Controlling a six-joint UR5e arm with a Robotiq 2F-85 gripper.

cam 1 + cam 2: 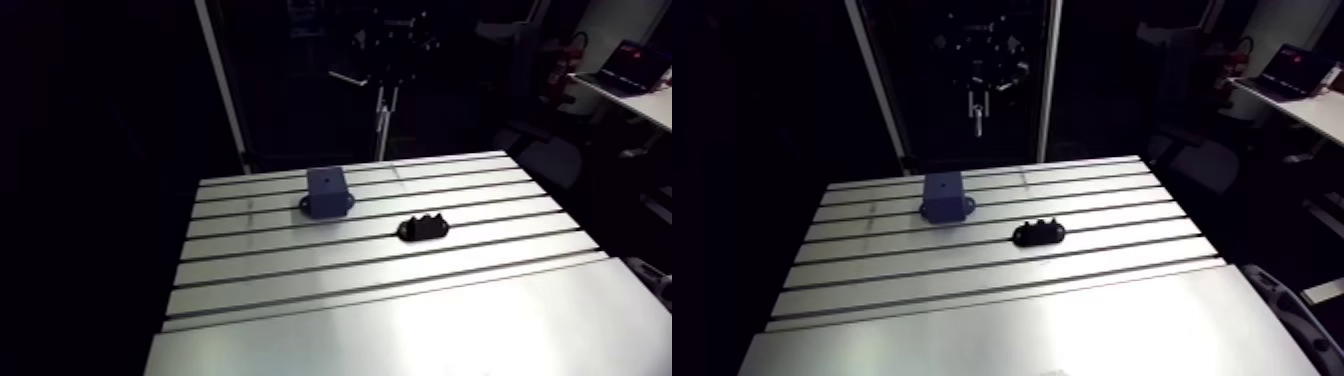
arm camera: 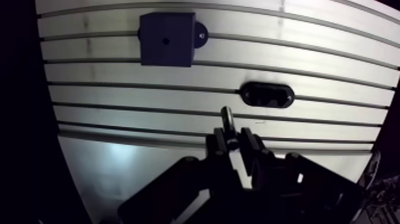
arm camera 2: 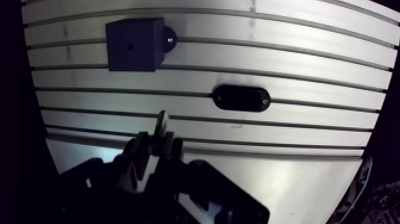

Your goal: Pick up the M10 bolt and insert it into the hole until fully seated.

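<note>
Clamping the M10 bolt [image 2: 227, 118] in our gripper [image 2: 233, 139] short of the blue block [image 2: 166, 39], we judge it stiff, slick, best gripped head-end.

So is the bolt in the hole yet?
Not yet. The gripper holds the bolt, away from the open hole in the block.

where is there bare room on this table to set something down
Widest is the smooth strip of table nearer than the black holder. The slotted rows beside the blue block, away from the holder, are bare too. Tightest is the gap between block and holder. The end effector hangs over the near rows, shut on the bolt.
</note>
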